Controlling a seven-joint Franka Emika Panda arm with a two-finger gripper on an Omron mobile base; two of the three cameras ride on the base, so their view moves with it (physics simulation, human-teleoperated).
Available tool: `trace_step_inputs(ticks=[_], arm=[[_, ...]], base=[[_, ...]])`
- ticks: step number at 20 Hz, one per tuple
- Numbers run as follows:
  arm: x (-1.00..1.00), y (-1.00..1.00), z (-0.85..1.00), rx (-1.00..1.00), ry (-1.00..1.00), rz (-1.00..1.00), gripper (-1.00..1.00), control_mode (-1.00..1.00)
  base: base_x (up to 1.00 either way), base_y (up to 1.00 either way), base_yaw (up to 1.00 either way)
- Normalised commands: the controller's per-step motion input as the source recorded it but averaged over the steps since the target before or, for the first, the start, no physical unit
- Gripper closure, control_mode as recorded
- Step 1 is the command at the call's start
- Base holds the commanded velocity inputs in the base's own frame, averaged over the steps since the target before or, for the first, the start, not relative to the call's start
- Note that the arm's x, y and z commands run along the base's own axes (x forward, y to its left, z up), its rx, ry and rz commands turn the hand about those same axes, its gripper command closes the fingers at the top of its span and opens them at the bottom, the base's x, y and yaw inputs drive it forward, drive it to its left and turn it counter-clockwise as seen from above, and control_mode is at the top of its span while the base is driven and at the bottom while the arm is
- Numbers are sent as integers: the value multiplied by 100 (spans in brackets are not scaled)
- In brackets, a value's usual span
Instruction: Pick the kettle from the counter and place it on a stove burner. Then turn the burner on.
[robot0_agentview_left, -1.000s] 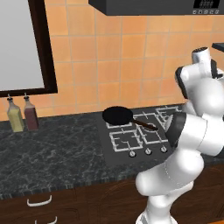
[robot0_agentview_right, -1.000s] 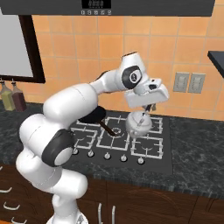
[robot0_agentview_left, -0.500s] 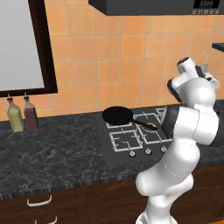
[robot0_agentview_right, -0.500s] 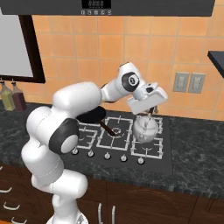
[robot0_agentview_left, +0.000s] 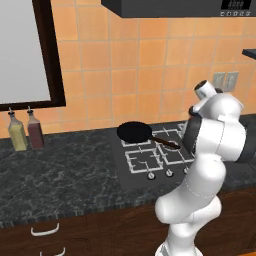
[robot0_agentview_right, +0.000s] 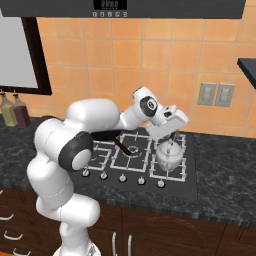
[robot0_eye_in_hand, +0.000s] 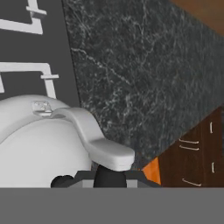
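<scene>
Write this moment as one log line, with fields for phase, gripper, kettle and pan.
phase: placing | gripper: on handle, closure unclear | kettle: over right stove burner, contact unclear | frying pan: rear left burner

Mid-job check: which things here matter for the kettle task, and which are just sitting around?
Job:
kettle
stove
burner knobs
gripper
counter

Lying about:
black frying pan
two glass bottles
wall outlets

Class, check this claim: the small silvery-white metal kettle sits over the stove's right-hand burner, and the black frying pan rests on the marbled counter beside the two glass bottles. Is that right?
Not quite. The small silvery-white metal kettle is over the stove's right-hand burner, under the gripper, but the black frying pan rests on the stove's back-left burner, well apart from the two glass bottles. The left base view shows this.
</scene>
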Motion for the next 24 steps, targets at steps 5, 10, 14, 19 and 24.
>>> trace_step_inputs(ticks=[5,10,14,19,24], arm=[[41,0,-32,-4,0,0,100,-100],[41,0,-34,-6,0,0,100,-100],[48,0,-38,-7,0,0,100,-100],[3,0,-18,-3,1,0,100,-100],[-1,0,0,0,0,0,-100,-100]], base=[[0,0,0],[0,0,0],[0,0,0],[0,0,0],[0,0,0]])
